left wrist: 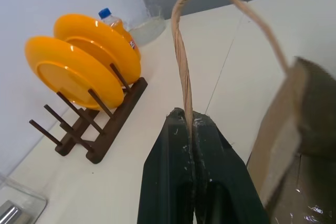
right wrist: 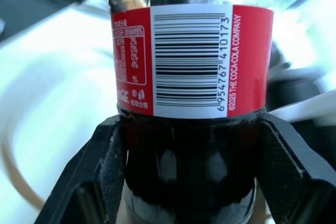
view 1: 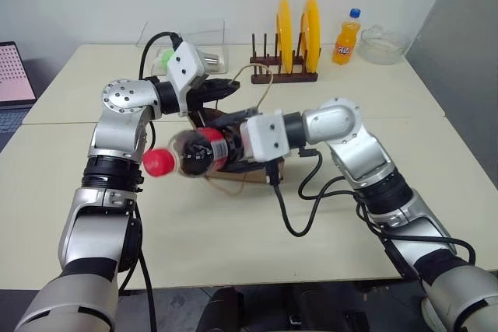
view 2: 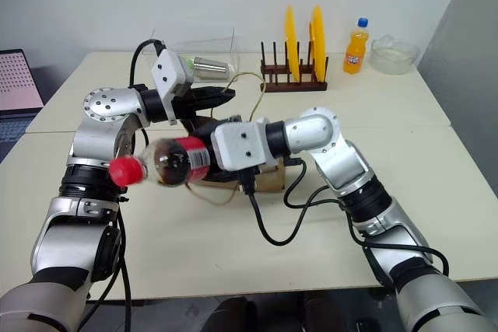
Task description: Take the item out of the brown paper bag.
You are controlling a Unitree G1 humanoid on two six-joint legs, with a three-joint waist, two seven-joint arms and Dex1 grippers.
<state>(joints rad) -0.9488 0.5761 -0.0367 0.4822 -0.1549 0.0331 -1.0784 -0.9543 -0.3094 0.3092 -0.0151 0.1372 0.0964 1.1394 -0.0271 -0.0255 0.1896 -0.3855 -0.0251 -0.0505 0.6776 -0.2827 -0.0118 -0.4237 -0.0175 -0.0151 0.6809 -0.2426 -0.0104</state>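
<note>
Right gripper clamps the cola bottle, clear of the brown paper bag. Left gripper pinches the bag's cord handle; keep that pinch firm while lifting the bottle away level.

Bright even light; right wrist background overexposed, blurred.

Near bench in front of the brown paper bag lies bare, cables aside. Plate rack, orange soda bottle and glass bowl block the far edge.

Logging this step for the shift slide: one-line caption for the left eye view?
Right gripper holds cola bottle clear of brown paper bag; left gripper pinches its handle.
</note>
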